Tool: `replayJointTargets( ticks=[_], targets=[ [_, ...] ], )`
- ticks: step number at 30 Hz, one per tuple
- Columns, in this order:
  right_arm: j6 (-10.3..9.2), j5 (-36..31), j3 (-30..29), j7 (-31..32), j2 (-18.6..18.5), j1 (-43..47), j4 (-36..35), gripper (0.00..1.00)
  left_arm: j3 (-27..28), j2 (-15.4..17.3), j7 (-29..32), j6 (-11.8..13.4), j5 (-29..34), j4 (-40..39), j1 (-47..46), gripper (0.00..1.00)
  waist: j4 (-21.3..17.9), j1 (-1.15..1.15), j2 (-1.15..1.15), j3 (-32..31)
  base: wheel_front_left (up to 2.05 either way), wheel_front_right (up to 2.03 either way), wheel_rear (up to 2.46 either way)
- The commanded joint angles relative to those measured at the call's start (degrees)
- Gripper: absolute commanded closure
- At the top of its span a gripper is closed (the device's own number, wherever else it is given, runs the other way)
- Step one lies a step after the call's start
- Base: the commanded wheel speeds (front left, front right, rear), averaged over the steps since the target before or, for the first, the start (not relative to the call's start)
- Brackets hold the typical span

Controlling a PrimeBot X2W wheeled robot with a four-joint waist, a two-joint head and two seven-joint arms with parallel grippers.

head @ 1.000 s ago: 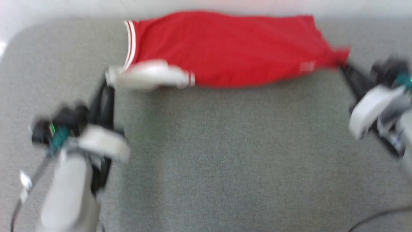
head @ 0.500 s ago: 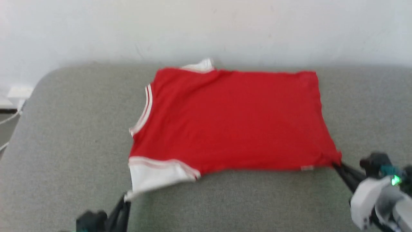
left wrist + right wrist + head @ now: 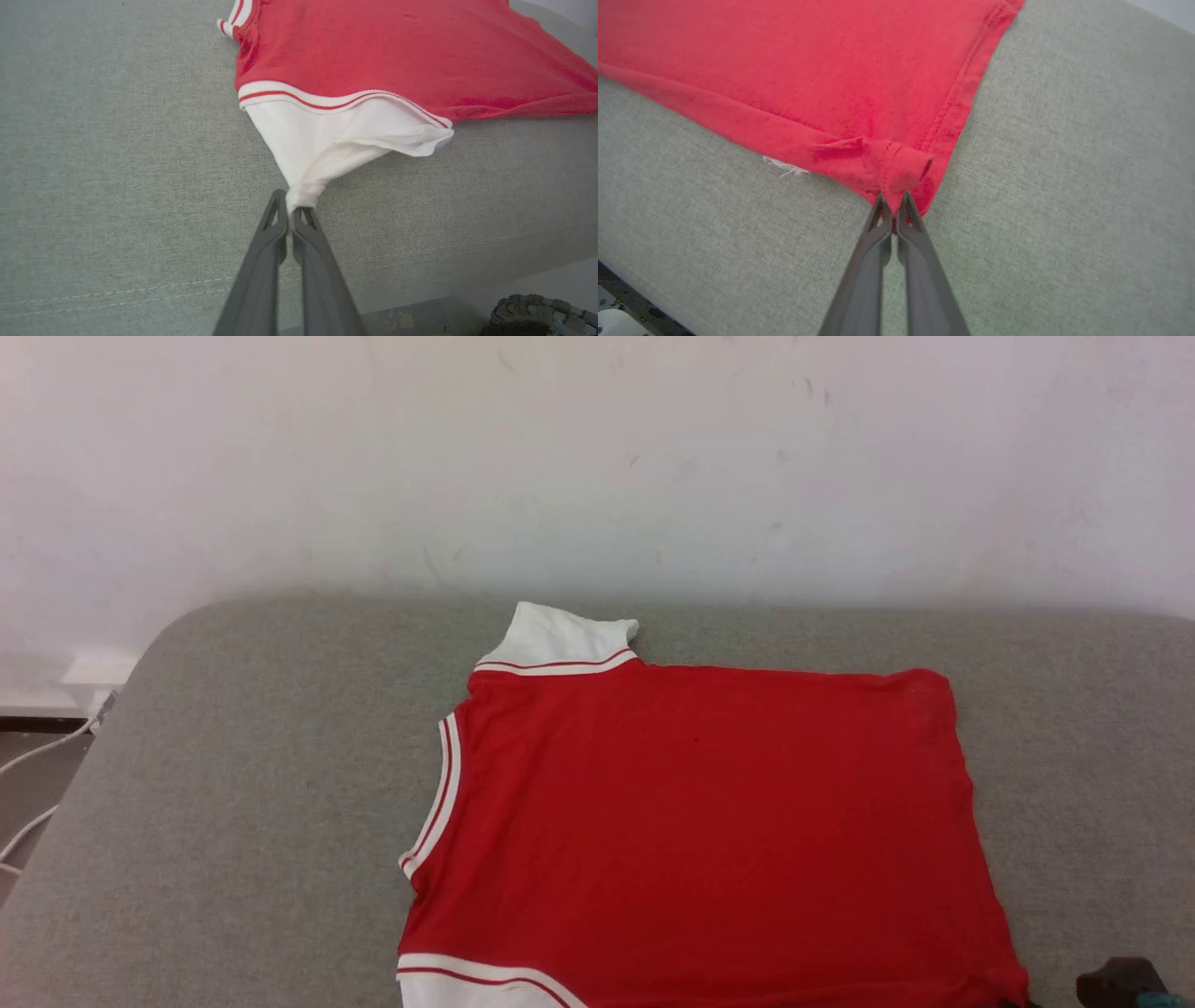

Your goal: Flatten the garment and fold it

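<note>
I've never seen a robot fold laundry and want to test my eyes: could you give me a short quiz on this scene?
1. True or false: the left pincer is shut on the tip of the white sleeve of the garment.
2. The right pincer grips: A the striped collar; B a red bottom corner of the garment; C nothing.
3. Fill in: the garment lies spread on a ___ fabric surface.
Key: 1 true; 2 B; 3 grey.
</note>
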Motion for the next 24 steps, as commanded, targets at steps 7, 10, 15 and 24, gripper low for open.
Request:
replayJointTargets(
  ticks=[7,10,15,24],
  targets=[
    [-0.05,-1.32,-5.71,1.65,2.01,4.89,-4.64,1.0,0.29,1.73,0.64,1.23,1.24,-1.46,-1.31,1.0,0.44,0.01,0.0,0.08,0.0,0.0,0.0],
    [-0.05,-2.55,-7.86,2.22,2.75,4.37,-6.36,1.0,-0.23,2.73,0.2,0.57,2.6,-1.79,-5.15,1.0,0.31,0.01,0.0,0.66,0.0,0.0,0.0],
    [-0.05,-3.86,-9.89,3.44,3.21,2.6,-8.97,1.0,-1.28,4.45,-0.58,-0.61,5.11,-1.53,-12.51,1.0,-0.22,0.01,0.0,1.69,0.0,0.0,0.0],
    [-0.05,-4.67,-13.19,6.66,3.74,-3.69,-12.66,1.0,-3.36,6.28,-1.95,-2.72,7.04,4.79,-30.34,1.0,-1.88,0.01,0.0,6.19,0.0,0.0,0.0]
  ],
)
